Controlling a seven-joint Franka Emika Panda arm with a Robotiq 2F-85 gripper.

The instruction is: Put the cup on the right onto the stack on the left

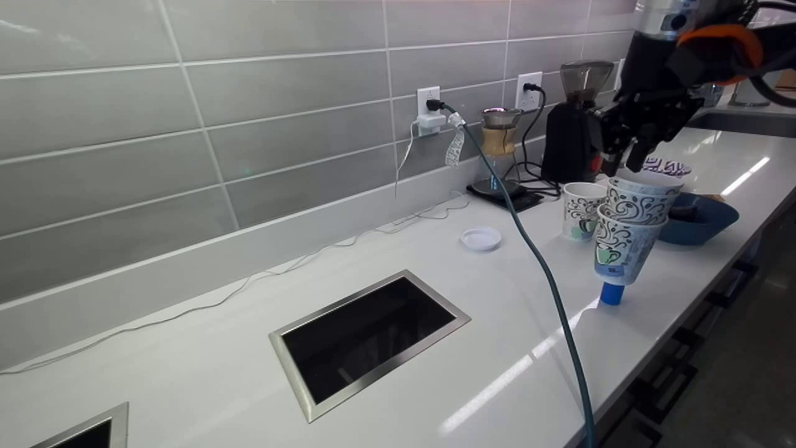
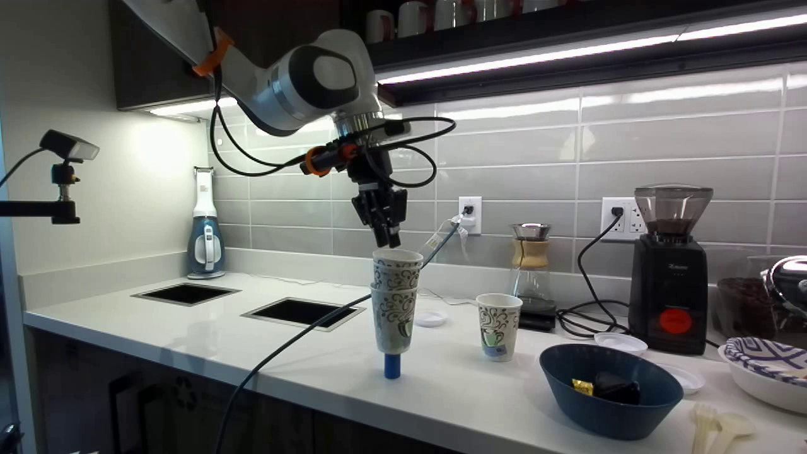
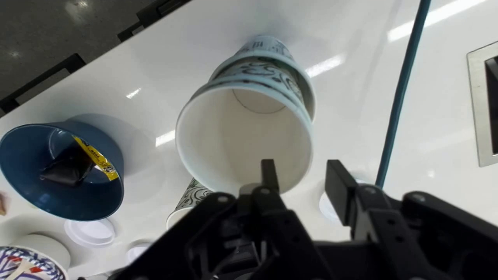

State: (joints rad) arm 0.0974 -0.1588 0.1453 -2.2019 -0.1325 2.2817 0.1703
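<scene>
There's another cup (image 2: 498, 334), a single one, upright with its mouth up, lower than the fingers (image 3: 269, 177) and off from them toward the tiled wall (image 2: 504, 157) and the dark blue bowl (image 2: 605, 413). Its long axis runs vertical, but I read this as a climb, then a move away, leaving it where it is. That offset is plain: closing from here would miss it altogether. And right under the fingers, the stack (image 2: 396, 315)! Its upper cups sit high in the lowest one, and a small blue cylinder (image 2: 392, 366) shows beneath. Mine is the only gripper (image 3: 302, 177), and it's spread: a plain gap, nothing pinched. In the wrist view one finger shows over the stack's mouth, its partner past the rim; whether either touches, I can't tell. So up before across, I'd say, or I could snag that rim and topple the column. The bowl lies farther from the fingers than the single cup, on that same side; on the opposite side runs the teal cord (image 3: 400, 89), out of my path, I judge. My cup sits on the stack: the placing looks done.
</scene>
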